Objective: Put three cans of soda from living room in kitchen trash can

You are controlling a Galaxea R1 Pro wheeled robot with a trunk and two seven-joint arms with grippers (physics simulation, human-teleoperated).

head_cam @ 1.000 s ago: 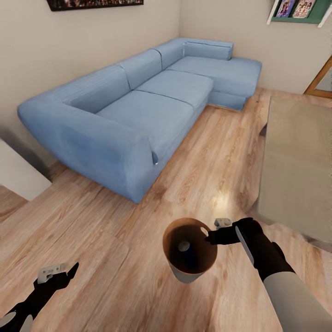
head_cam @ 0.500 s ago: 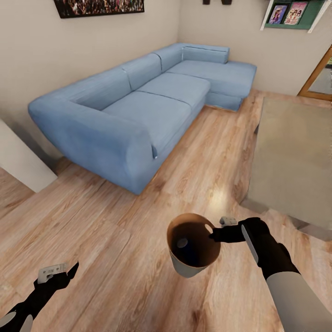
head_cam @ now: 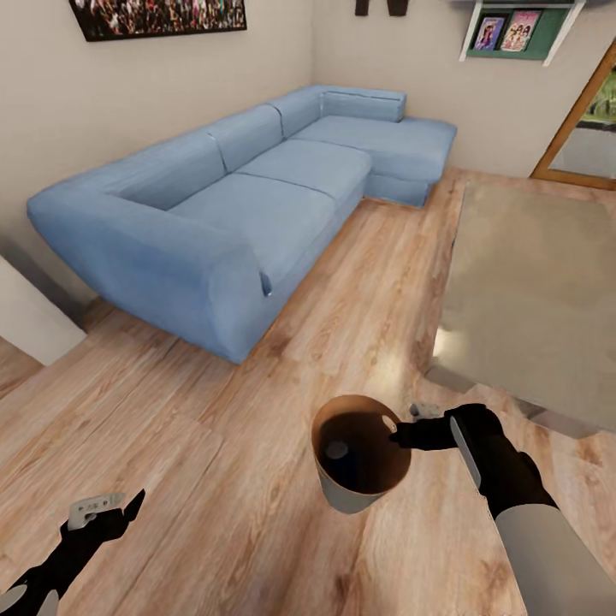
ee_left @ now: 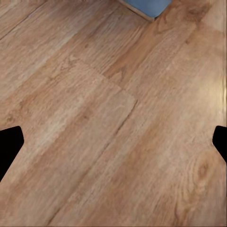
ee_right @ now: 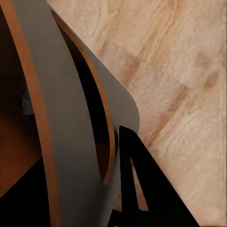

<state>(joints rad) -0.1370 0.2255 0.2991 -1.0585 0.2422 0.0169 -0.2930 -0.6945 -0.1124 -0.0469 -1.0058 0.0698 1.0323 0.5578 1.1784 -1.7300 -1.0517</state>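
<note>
Head view, living room; pale wood plank floor (head_cam: 214, 445) runs as an open lane from 6 o'clock up toward 1 o'clock, between the light blue corner sofa (head_cam: 239, 197) at 10–12 o'clock and the grey low table (head_cam: 530, 291) at 2–3 o'clock; the lane narrows toward the sofa's chaise end near the far wall.

Right gripper (head_cam: 402, 436) at 4–5 o'clock — clamped on the rim of the tash can (head_cam: 358, 505), the side of the rim nearest the table; bin carried clear of the floor, mouth up, tilted slightly; right wrist view shows the grey wall and tan-brown rim (ee_right: 71, 123) pinched against a dark finger (ee_right: 142, 189).

Inside the bin: one can of soda (head_cam: 335, 452), silvery top up, dark body, near the bottom; whether more cans lie with it cannot be told in the dark interior.

Left gripper (head_cam: 107, 512) at 7 o'clock, low over bare floor, holding nothing; left wrist view shows its fingertips (ee_left: 9, 146) far apart at the frame edges — spread wide; a sofa corner (ee_left: 146, 7) sits beyond.

Obstacles: nearest sofa arm bulges out at 9–10 o'clock; table's near corner (head_cam: 432, 368) just beyond the bin at 3 o'clock; a white block (head_cam: 26, 316) at 9 o'clock beside the sofa arm.

Walls: dark picture (head_cam: 154, 15) at 11 o'clock; green shelf (head_cam: 513, 30) at 1 o'clock; wooden door frame (head_cam: 573, 111) at 2 o'clock.
</note>
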